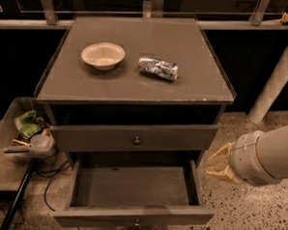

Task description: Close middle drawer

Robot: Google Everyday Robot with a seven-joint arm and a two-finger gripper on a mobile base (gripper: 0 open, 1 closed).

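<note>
Speckled stone floor (254, 224), dark wall and railing behind. Grey bench (184, 85) in the centre, with a pale bowl (103, 55) and a crumpled silver wrapper (158, 68) on its top. Clear plastic bin (0, 138) with rubbish sits on the floor at picture-left of the bench. White post (276, 80) at far right.

The top drawer (94, 137) looks out a little, knob centred. The middle drawer (95, 216) below it is pulled far out toward the camera, inside empty, its front at the bottom of the view with the small knob (137, 223) just showing.

The gripper (220, 164) is at picture-right, low, just beside the middle drawer's right side wall and apart from it. Its fingers (223, 152) point picture-left toward the bench. They stand modestly apart and hold nothing.

Key relation: the middle drawer's front lies down and to picture-left of the gripper, nearer the camera than the gripper. The gripper sits alongside the drawer, not in front of it. Single arm, so no choice of side.

Orientation: the front panel's long axis runs left to right across the view and its face points at the camera. The slide axis runs near to far, into the bench.

Judgement: closing needs a push away from the camera on the front. So the gripper likely has to come round toward the camera, past the front right corner, then press near the knob. A push off-centre at the right end could skew the wide drawer on its runners.
</note>
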